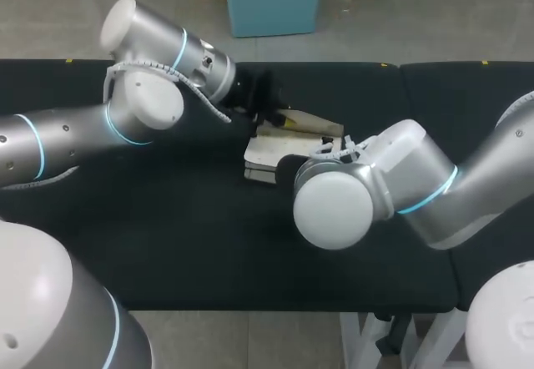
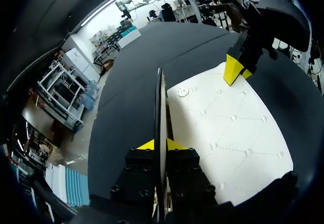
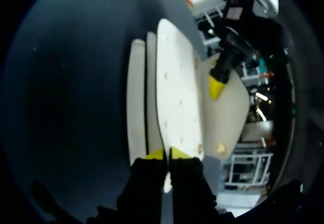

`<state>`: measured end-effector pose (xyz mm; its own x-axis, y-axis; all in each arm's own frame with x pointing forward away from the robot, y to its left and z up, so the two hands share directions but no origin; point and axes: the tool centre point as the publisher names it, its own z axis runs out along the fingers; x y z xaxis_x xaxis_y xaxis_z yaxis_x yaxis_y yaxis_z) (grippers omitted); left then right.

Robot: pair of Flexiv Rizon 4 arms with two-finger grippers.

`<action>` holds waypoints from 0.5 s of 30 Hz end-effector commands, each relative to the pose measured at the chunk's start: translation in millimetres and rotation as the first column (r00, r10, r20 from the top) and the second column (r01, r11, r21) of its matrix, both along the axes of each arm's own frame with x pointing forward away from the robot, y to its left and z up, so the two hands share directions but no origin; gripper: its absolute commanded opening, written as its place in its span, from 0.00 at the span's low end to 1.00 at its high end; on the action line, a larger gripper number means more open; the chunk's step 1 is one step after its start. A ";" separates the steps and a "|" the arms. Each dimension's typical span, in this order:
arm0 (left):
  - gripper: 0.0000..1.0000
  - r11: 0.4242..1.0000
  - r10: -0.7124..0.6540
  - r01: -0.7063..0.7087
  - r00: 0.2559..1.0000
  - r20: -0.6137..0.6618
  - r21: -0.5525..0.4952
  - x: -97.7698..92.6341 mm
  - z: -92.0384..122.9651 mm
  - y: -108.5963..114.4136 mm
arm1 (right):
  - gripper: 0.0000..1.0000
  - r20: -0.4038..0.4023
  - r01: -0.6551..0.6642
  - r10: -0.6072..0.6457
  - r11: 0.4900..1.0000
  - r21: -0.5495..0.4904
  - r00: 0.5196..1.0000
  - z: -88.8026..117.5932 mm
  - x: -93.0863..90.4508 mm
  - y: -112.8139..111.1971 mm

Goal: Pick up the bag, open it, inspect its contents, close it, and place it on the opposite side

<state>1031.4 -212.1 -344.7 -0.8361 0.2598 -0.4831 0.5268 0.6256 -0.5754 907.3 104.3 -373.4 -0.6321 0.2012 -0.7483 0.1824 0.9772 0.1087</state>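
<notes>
A white quilted bag [image 1: 279, 148] lies on the black table [image 1: 192, 244] near the middle. Its flap [image 3: 225, 102] is lifted, and my left gripper [image 2: 160, 144] is shut on the flap's thin edge [image 2: 160, 102]; in the head view that gripper [image 1: 269, 117] is at the bag's far side. My right gripper [image 3: 166, 154] is shut on the edge of the bag's white panel [image 3: 177, 92] at the near side. In the head view its wrist hides most of it. The left wrist view shows the quilted panel [image 2: 228, 133] with the right gripper's yellow fingertip [image 2: 233, 69] at its far edge.
My right arm's big white wrist joint [image 1: 334, 206] hangs over the table just in front of the bag. A seam [image 1: 399, 67] splits the table at the right. Bare black cloth lies left of the bag and along the front edge.
</notes>
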 end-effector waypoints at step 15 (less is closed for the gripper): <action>0.28 0.999 -0.010 0.016 0.993 0.116 -0.046 -25.0 -6.0 10.6 | 0.00 0.002 0.004 -0.004 1.000 -0.003 1.000 -0.7 0.4 1.5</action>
